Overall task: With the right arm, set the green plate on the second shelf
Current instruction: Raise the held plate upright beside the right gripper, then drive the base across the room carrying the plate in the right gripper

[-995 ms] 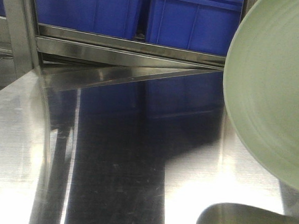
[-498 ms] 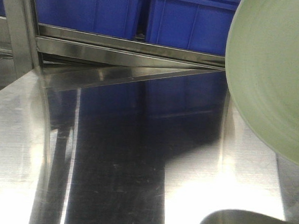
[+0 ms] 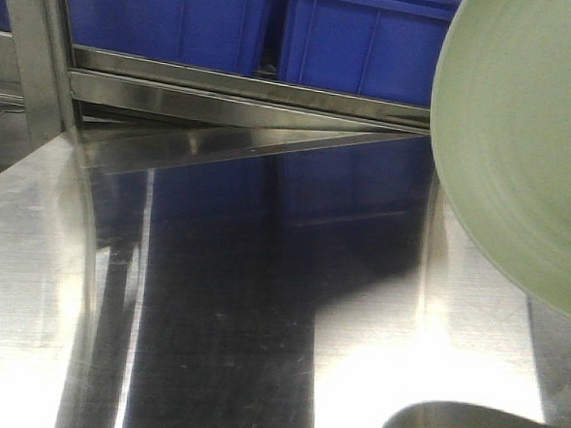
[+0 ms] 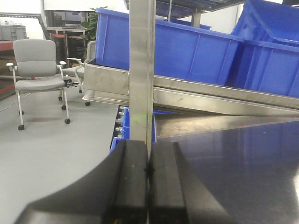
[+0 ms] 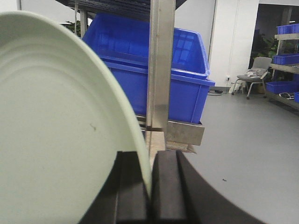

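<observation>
The pale green plate (image 3: pixel 523 141) fills the upper right of the front view, tilted up on edge above the shiny steel shelf surface (image 3: pixel 261 300). In the right wrist view my right gripper (image 5: pixel 150 186) is shut on the plate's rim, and the green plate (image 5: pixel 60 130) fills the left half of that view. My left gripper (image 4: pixel 148 172) is shut and empty, just in front of a steel upright post (image 4: pixel 141 70) at the shelf's left edge. Neither gripper shows in the front view.
Blue plastic bins (image 3: pixel 258 28) stand on a steel ledge behind the shelf surface; they also show in the left wrist view (image 4: pixel 187 51) and right wrist view (image 5: pixel 182 79). A steel post (image 5: pixel 160 65) stands just past the plate's rim. Office chairs (image 4: pixel 39 74) stand on the grey floor.
The plate has risen slightly in the front view between one second and half a second ago, showing more bare shelf beneath it. Since then almost nothing has moved.
</observation>
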Motion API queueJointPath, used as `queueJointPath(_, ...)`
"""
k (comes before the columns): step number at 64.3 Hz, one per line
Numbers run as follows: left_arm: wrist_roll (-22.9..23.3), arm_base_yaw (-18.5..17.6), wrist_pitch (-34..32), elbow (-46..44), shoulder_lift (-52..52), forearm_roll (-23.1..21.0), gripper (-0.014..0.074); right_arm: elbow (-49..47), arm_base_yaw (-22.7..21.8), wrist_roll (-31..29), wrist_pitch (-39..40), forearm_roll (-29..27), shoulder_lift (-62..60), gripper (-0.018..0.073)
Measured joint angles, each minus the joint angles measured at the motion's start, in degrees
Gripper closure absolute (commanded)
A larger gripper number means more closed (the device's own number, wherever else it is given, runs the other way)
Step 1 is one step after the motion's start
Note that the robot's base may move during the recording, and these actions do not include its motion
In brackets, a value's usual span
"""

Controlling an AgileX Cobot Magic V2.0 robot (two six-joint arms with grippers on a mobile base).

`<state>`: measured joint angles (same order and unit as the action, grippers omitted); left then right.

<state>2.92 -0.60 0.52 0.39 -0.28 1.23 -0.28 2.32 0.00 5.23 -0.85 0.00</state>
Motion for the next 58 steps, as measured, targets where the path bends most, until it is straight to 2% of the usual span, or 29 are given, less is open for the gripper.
queueJointPath(58,0.0,0.0,-0.14,0.0,0.0,0.0,0.0466,0.36,0.0,0.0,0.22,0.0,-0.02,0.0503)
